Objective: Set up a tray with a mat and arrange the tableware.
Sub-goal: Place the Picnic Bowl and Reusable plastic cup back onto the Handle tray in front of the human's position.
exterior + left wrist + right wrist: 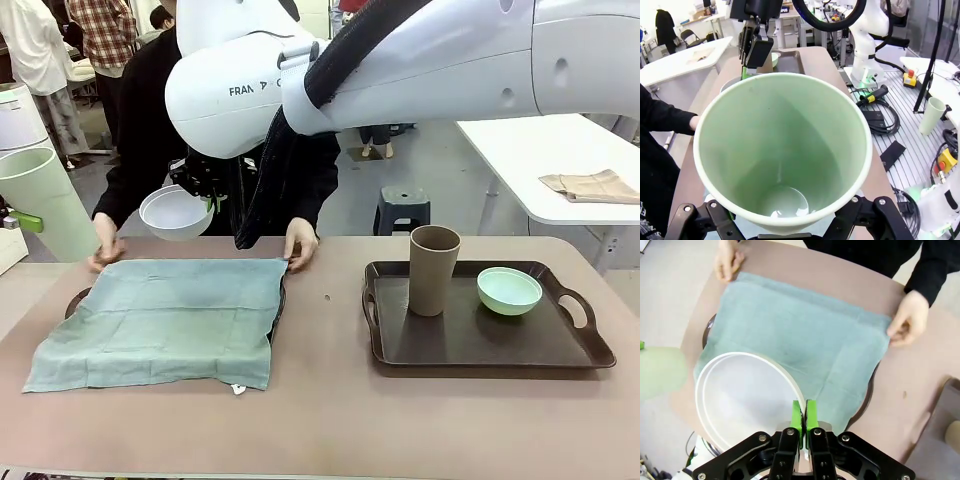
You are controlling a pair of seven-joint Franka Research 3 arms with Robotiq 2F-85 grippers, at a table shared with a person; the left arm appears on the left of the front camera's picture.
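Green cup (782,150) sat closest, mouth filling the left wrist view, gripped by its sides in my left gripper (790,225). Jaws stood wide but clamped on it. Front view put that cup at the table's (330,420) left edge, lifted and slightly tilted.

My right gripper (803,417) was shut, green pads pinching the rim of the white bowl (742,400). I held the bowl in the air, tilted, over the far-left part of the table, above the mat's (165,320) far edge.

Mat was a teal cloth spread over the left tray (75,300), which lay on the table's left half. It covered nearly all of the tray, only dark rim showing at the sides, with the near edge draped onto the table. One hand (105,252) of the person pressed the mat's far-left corner, other hand (300,243) held the far-right corner.

Right tray (490,345), dark brown with handles, lay on the table's right half. Brown cup (433,270) stood upright at its far-left part. Mint bowl (509,290) sat just beside the cup, toward the tray's far edge, not touching.
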